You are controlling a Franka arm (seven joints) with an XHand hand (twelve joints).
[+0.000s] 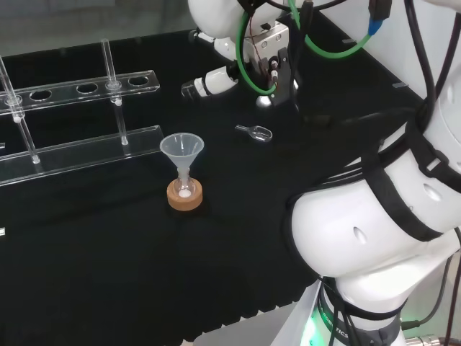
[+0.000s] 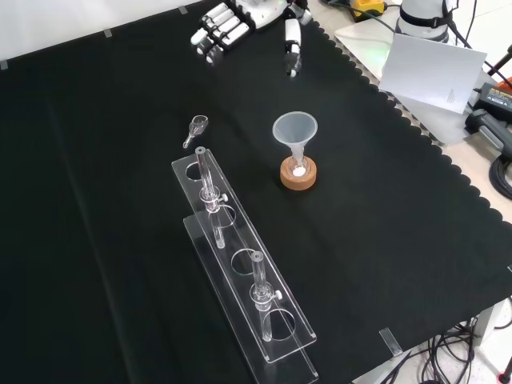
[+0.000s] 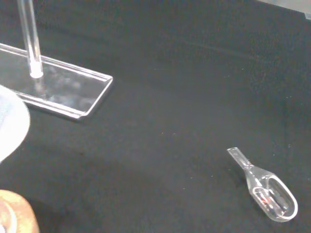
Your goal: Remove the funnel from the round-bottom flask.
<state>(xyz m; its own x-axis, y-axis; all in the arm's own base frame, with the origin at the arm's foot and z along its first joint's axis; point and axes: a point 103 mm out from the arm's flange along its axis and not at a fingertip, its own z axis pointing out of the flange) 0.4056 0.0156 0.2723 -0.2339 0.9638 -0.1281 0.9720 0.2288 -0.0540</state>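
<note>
Standing upright in the flask on its cork ring (image 2: 298,175), the funnel (image 2: 294,130) was seen nearer than, well apart from, the hand (image 2: 232,22), fingers straight and empty

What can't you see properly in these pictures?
- Flask: front view, clear glass sunk in its cork ring, with the funnel over it; its shape is hard to make out.
- Robot hand: front view, cut off by the top edge.
- Small scoop: head view, too small to tell what's inside.
</note>
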